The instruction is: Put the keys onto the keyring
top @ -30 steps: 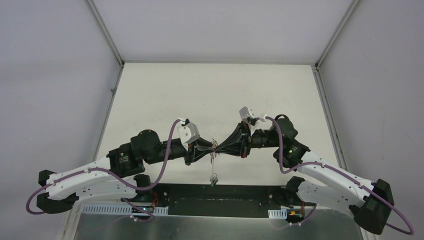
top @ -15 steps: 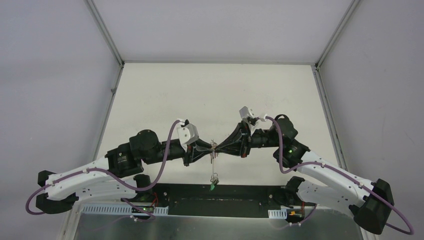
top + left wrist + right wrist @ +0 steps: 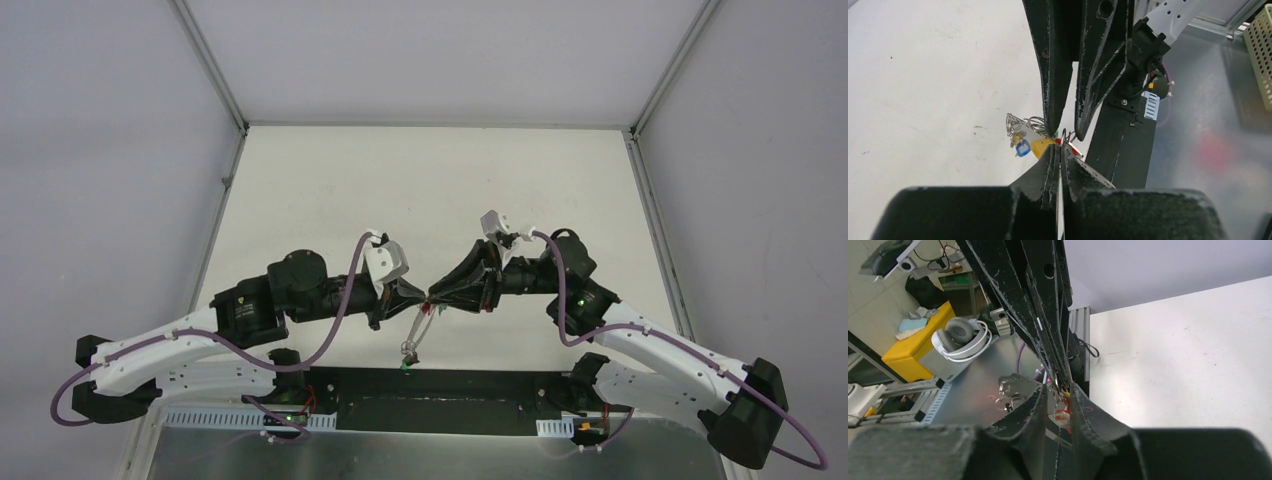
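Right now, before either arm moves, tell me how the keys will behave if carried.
The keys dangle loosely below the left gripper, so they will probably swing rather than hold stiff. They are small, so likely light. They hang on the thin keyring and may slide along it if tilted.

We see keys with yellow, blue and red heads, a grey keyring, a black left gripper and black right gripper, purple cables along white arms, and an off-white table with faint dark specks.
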